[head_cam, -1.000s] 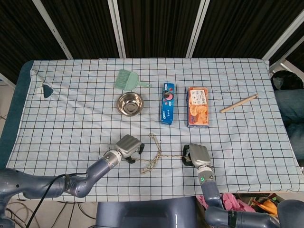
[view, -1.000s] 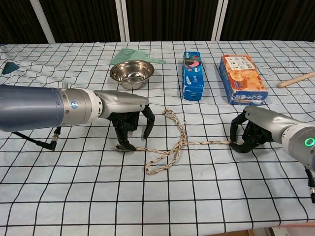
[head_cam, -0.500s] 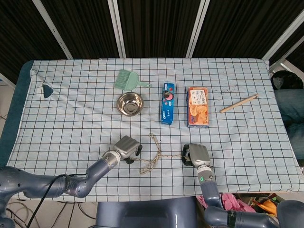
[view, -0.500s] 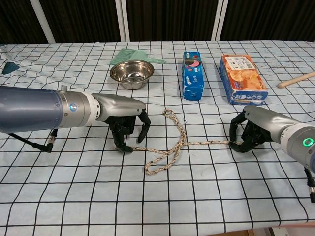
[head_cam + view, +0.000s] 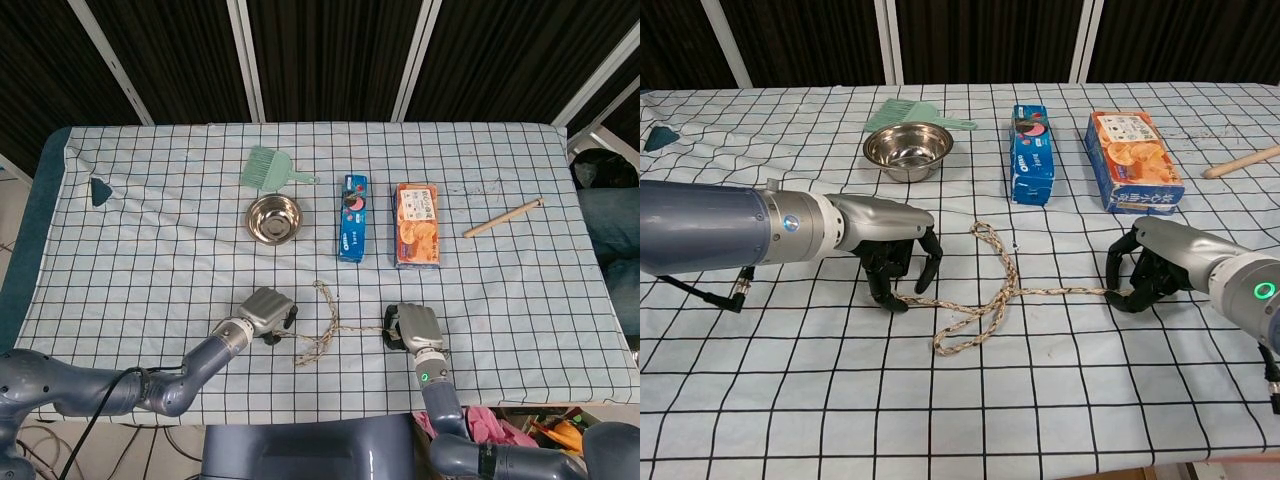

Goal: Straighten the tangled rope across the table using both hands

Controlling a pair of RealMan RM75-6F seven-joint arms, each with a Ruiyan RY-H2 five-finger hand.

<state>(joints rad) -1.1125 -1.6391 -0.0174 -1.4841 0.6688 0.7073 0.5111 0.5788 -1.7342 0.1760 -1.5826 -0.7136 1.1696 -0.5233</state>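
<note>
A: Head view. Status of the rope (image 5: 322, 325)?
B: Lying tangled on the checked tabletop (image 5: 520, 300), near the front edge, between the two hands. Looping upward at the centre, crossing over itself, trailing a second loop toward the front.

A: Left hand (image 5: 266, 310)?
B: Resting at the rope's left end, fingers curling downward. Hard to confirm the grip from above.

A: Right hand (image 5: 414, 326)?
B: Sitting at the rope's right end, fingers folding under the palm. Contact point hidden from this angle.

A: Other items?
B: Standing well apart from the rope, toward the back: green dustpan (image 5: 268, 169), steel bowl (image 5: 274, 217) just in front of it, blue cookie box (image 5: 352, 217), orange snack box (image 5: 417, 224), wooden stick (image 5: 503, 217) far right. Small dark triangular piece (image 5: 100, 190) lying near the left edge.

A: Chest view. Left hand (image 5: 898, 255)?
B: Sitting at the left rope end near the tabletop (image 5: 1060, 400), dark fingers (image 5: 931, 262) closing down around it.

A: Right hand (image 5: 1152, 268)?
B: Gripping the right rope end, fingers (image 5: 1118, 272) curling inward onto the strand where it meets the palm.

A: Rope (image 5: 985, 300) layout here?
B: Running roughly level from the left hand toward the centre, tangling into two crossed loops, one pointing toward the boxes, one toward the front edge, then running fairly straight to the right hand.

A: Background items?
B: Bowl (image 5: 907, 148) and dustpan (image 5: 902, 113) sitting behind the left hand; cookie box (image 5: 1032, 153) and snack box (image 5: 1133, 161) lying behind the rope's centre and right hand; stick (image 5: 1243, 160) showing at the right edge.
</note>
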